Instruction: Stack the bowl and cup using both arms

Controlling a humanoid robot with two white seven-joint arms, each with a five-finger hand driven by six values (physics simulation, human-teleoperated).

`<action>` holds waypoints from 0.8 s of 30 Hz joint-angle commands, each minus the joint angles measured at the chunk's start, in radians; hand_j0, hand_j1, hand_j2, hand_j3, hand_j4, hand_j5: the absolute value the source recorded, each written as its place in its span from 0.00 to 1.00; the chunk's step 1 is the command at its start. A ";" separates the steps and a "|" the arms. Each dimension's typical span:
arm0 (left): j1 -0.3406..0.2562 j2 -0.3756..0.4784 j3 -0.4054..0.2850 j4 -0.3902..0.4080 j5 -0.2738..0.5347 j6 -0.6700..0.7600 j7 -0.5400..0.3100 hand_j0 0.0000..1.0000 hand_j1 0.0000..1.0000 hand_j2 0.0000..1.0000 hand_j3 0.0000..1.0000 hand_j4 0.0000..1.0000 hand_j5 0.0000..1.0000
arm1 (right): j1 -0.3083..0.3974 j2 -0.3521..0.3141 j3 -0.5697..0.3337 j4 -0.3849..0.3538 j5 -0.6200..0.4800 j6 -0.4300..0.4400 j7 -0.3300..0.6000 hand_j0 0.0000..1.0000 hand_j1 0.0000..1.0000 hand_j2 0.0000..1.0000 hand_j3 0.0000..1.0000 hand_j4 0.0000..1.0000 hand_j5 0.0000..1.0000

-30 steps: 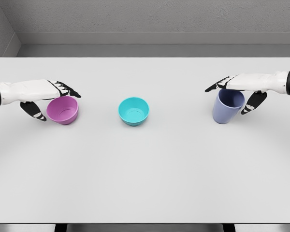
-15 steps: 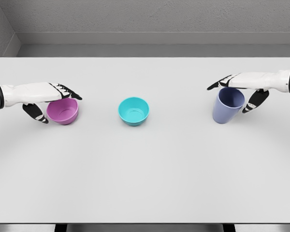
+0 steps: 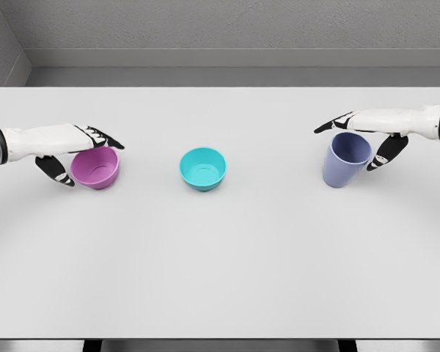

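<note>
On the desk (image 3: 220,257), left hand (image 3: 73,147) spread around the pink bowl (image 3: 95,167), left of the teal bowl (image 3: 203,169); right hand (image 3: 367,132) spread around the blue cup (image 3: 345,160), right of it

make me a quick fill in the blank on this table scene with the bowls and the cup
1. The bowl in the middle of the table is ____ in colour.
2. The left hand reaches over the ____ bowl.
3. The right hand is at the blue ____.

Missing words: teal; pink; cup
</note>
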 commanded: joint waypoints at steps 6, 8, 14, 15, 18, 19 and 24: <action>0.002 -0.002 0.004 0.003 0.006 0.003 0.000 1.00 1.00 1.00 1.00 1.00 1.00 | 0.000 0.002 0.000 -0.002 -0.002 0.006 0.000 1.00 1.00 1.00 1.00 1.00 1.00; 0.002 -0.002 0.004 0.005 0.006 0.003 0.000 1.00 1.00 1.00 1.00 1.00 1.00 | 0.000 0.004 0.001 -0.002 -0.001 0.008 0.000 1.00 1.00 1.00 1.00 1.00 1.00; 0.002 -0.011 0.006 0.025 0.006 0.003 0.000 1.00 1.00 1.00 1.00 1.00 1.00 | 0.000 0.001 0.006 -0.002 0.001 0.008 0.000 1.00 1.00 1.00 1.00 1.00 1.00; 0.002 -0.017 0.006 0.026 0.006 0.003 0.000 1.00 1.00 1.00 1.00 1.00 1.00 | 0.000 0.001 0.006 -0.002 0.001 0.006 0.000 1.00 1.00 1.00 1.00 1.00 1.00; 0.002 -0.022 0.006 0.032 0.006 0.003 0.000 1.00 1.00 1.00 1.00 1.00 1.00 | 0.000 -0.001 0.006 -0.003 0.002 0.006 0.000 1.00 1.00 1.00 1.00 1.00 1.00; 0.002 -0.022 0.006 0.032 0.006 0.003 0.000 1.00 1.00 1.00 1.00 1.00 1.00 | 0.000 -0.001 0.006 -0.003 0.002 0.006 0.000 1.00 1.00 1.00 1.00 1.00 1.00; 0.002 -0.023 0.006 0.046 0.006 0.003 0.000 1.00 1.00 1.00 1.00 1.00 1.00 | 0.000 -0.001 0.006 -0.003 0.002 0.005 0.000 1.00 1.00 1.00 1.00 1.00 1.00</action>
